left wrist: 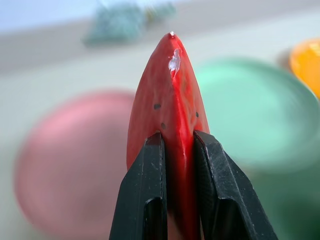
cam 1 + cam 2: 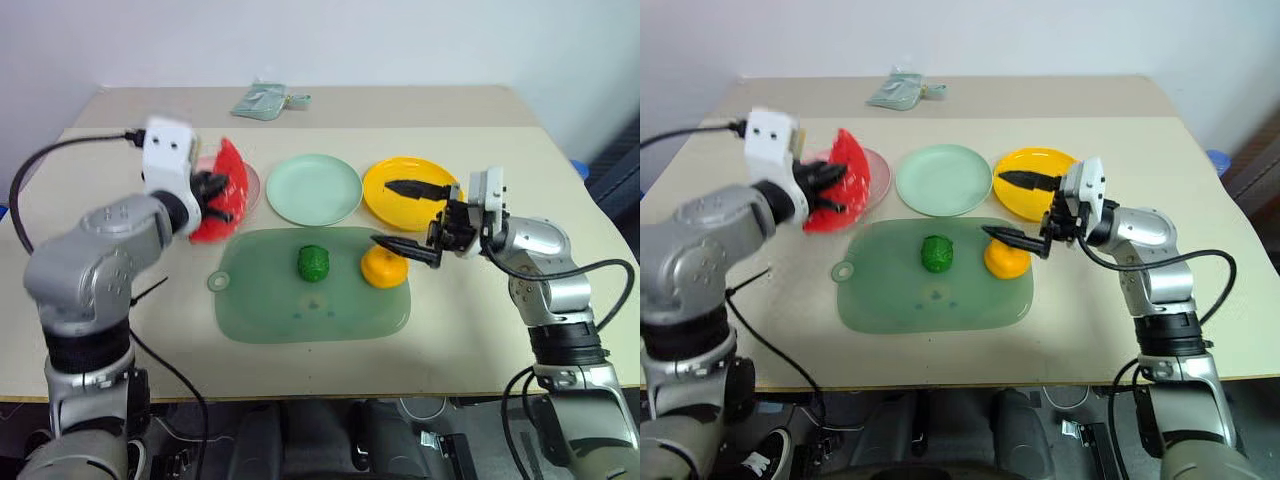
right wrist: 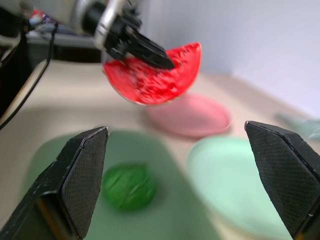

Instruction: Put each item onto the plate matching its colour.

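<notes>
My left gripper (image 1: 177,150) is clamped on the watermelon wedge (image 2: 222,192), one black finger pressed against each flat red face, and the wedge is lifted clear of the table, hanging in the air over the near edge of the pink plate (image 2: 872,176). In my left wrist view the wedge's narrow tip points away from me, with a few black seeds showing on the red flesh and the pink plate blurred behind it.

My right gripper (image 2: 410,218) is spread wide and grasps nothing. It points across toward my left, one finger (image 2: 420,187) showing over the yellow plate (image 2: 385,195) and the other just above the orange (image 2: 380,270). I cannot tell whether that lower finger touches the fruit.

The orange sits on the right part of the large green cutting board (image 2: 300,310), close to the board's far edge and just in front of the yellow plate. The bumpy dark-green lump (image 2: 313,263) rests near the middle of the board, apart from the orange and in front of the mint green plate (image 2: 313,188). That plate stands between the pink one on my left and the yellow one on my right, the three in a row behind the board. A small greenish packet (image 2: 265,102) lies well back on the table (image 2: 150,310), near its far edge
</notes>
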You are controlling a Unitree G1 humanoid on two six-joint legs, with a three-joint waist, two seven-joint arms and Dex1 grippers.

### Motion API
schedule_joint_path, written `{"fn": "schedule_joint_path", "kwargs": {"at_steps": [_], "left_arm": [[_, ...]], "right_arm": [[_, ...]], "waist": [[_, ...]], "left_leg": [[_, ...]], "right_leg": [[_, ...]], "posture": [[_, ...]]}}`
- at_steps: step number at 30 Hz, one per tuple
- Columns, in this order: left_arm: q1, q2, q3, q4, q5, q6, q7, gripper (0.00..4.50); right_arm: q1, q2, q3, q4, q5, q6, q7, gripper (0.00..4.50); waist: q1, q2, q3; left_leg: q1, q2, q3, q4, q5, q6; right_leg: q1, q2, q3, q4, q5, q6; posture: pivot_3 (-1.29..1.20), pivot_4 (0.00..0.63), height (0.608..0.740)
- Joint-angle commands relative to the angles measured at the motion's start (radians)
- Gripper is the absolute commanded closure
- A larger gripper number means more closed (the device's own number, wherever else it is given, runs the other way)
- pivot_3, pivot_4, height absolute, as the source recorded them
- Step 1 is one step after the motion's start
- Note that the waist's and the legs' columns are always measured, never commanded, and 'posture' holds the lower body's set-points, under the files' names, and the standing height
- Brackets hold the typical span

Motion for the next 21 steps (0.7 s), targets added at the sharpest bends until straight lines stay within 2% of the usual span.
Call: {"fn": "schedule_joint_path", "kwargs": {"at_steps": [1, 5, 9, 15, 17, 18, 21], "left_arm": [[-0.054, 0.032, -0.007, 0.214, 0.088, -0.232, -0.067, 4.31], [-0.129, 0.0, -0.01, 0.564, 0.159, -0.517, -0.111, 4.31], [-0.207, -0.048, 0.007, 0.844, 0.188, -0.695, -0.126, 4.31], [-0.283, -0.083, -0.015, 1.056, 0.235, -0.834, -0.184, 4.31], [-0.292, -0.089, -0.02, 1.075, 0.245, -0.852, -0.198, 3.3], [-0.296, -0.09, -0.021, 1.082, 0.25, -0.858, -0.204, 3.0], [-0.294, -0.087, -0.027, 1.073, 0.259, -0.901, -0.241, 1.7]], "right_arm": [[-0.027, 0.029, -0.003, 0.002, -0.05, -0.044, -0.074, 0.0], [-0.037, 0.058, -0.003, 0.012, -0.087, -0.068, -0.127, 0.0], [-0.035, 0.055, -0.006, 0.011, -0.09, -0.062, -0.14, 0.0], [-0.026, 0.051, -0.008, 0.0, -0.099, -0.067, -0.156, 0.0], [-0.021, 0.05, -0.008, -0.009, -0.096, -0.064, -0.156, 0.0], [-0.017, 0.049, -0.008, -0.012, -0.096, -0.065, -0.156, 0.0], [-0.009, 0.046, -0.009, -0.018, -0.093, -0.062, -0.153, 0.0]], "waist": [[0.0, 0.0, 0.0], [0.001, 0.0, 0.0], [0.01, 0.0, 0.0], [0.018, 0.0, 0.0], [0.018, 0.0, 0.0], [0.018, 0.0, 0.0], [0.018, 0.0, 0.0]], "left_leg": [[0.0, 0.0, 0.0, 0.0, 0.0, 0.0], [-0.001, 0.0, 0.001, -0.001, 0.0, 0.0], [-0.001, 0.0, 0.002, 0.0, 0.0, 0.0], [-0.002, 0.0, 0.002, 0.0, 0.0, 0.0], [-0.001, 0.0, 0.002, 0.0, 0.0, 0.0], [-0.001, 0.0, 0.002, 0.0, 0.0, 0.0], [-0.001, 0.0, 0.003, 0.0, 0.0, 0.0]], "right_leg": [[0.0, 0.0, 0.0, -0.001, 0.0, 0.0], [-0.001, 0.0, 0.0, -0.001, 0.0, 0.0], [0.0, -0.001, 0.0, -0.001, 0.0, 0.001], [-0.001, -0.001, 0.0, -0.001, 0.001, 0.001], [-0.001, -0.001, 0.0, -0.001, 0.001, 0.001], [-0.001, -0.001, 0.0, 0.0, 0.001, 0.001], [-0.001, -0.001, 0.0, 0.0, 0.001, 0.001]], "posture": [[0.0, 0.15, 0.74], [0.0, 0.15, 0.74], [0.0, 0.15, 0.74], [0.0, 0.15, 0.74], [0.0, 0.15, 0.74], [0.0, 0.15, 0.74], [0.0, 0.15, 0.74]]}}
